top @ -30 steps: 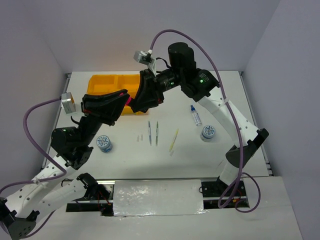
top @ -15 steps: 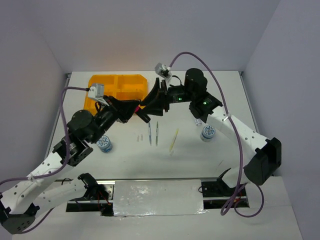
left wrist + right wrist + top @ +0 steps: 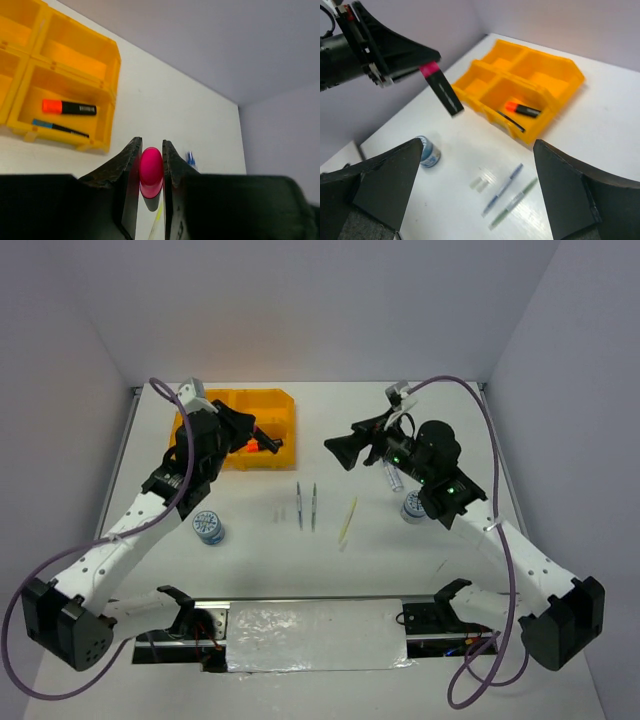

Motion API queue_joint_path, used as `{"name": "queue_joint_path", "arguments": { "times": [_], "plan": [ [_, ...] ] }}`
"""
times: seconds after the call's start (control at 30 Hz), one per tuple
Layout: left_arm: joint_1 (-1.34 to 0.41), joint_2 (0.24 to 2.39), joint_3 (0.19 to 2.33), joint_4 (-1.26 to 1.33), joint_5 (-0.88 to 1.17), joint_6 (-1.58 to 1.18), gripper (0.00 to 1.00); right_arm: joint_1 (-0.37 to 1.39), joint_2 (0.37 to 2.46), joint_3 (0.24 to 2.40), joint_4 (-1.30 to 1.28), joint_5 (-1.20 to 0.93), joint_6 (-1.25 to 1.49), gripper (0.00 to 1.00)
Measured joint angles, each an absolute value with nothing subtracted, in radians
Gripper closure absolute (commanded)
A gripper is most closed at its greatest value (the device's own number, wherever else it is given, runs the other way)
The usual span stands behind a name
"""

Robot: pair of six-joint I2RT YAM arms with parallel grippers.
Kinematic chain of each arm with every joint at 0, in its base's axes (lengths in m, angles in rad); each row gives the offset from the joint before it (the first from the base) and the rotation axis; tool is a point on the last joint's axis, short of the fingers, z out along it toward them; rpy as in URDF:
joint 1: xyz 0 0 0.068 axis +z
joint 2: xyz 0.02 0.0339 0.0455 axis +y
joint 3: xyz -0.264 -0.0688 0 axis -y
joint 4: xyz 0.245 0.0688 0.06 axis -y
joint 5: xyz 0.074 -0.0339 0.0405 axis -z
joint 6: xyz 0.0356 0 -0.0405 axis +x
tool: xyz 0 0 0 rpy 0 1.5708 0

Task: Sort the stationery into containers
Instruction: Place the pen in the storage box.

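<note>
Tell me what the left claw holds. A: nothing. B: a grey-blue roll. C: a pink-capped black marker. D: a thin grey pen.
C: the left claw is shut on the pink-capped marker, whose cap shows pinched at its tip in the left wrist view.

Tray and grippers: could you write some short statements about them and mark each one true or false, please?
1. The left gripper is closed on a pink-capped marker. True.
2. The right gripper holds a pen. False: it is open and holds nothing.
3. An orange-capped marker lies in one compartment of the tray. True.
4. Both round rolls sit inside the tray. False: they stand on the table, one near each arm.
</note>
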State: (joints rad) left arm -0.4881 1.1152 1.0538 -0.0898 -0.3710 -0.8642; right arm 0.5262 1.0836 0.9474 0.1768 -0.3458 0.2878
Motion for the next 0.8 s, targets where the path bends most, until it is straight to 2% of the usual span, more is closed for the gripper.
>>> {"name": "queue_joint_path", "arguments": {
  "times": [0.17,0.37,0.57,0.67,0.8],
  "plan": [
    [-0.350,1.243,0.969,0.114,-0.359,-0.926,1.00,0.521,0.954,0.883,0.072,-0.215,0.324,0.00],
    [-0.297,1.436,0.959,0.301,-0.333,-0.939,1.00,0.521,0.765,0.793,0.056,-0.225,0.370,0.00],
    [-0.273,1.556,0.957,0.474,-0.319,-0.943,0.97,0.521,0.710,0.778,0.010,-0.226,0.365,0.00],
    [-0.257,1.611,0.941,0.555,-0.308,-0.950,0.92,0.521,0.706,0.778,-0.014,-0.232,0.357,0.00],
    [-0.241,1.686,0.919,0.611,-0.295,-0.960,0.76,0.521,0.704,0.776,-0.025,-0.245,0.350,0.00]
  ]
}}
